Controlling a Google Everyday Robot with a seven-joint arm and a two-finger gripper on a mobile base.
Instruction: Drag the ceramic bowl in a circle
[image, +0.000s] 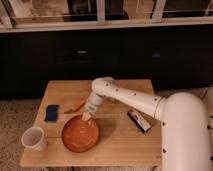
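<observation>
The ceramic bowl (80, 133), a wide shallow orange-brown dish, sits on the wooden table (120, 145) left of its middle, toward the front. My gripper (88, 116) points down from the white arm and meets the bowl's far rim at its upper right edge. The arm reaches in from the right across the table.
A small white cup (34, 138) stands at the front left, close to the bowl. A blue block (51, 112) and an orange carrot-like item (75, 106) lie behind the bowl. A dark flat packet (139, 120) lies to the right. Dark cabinets stand behind the table.
</observation>
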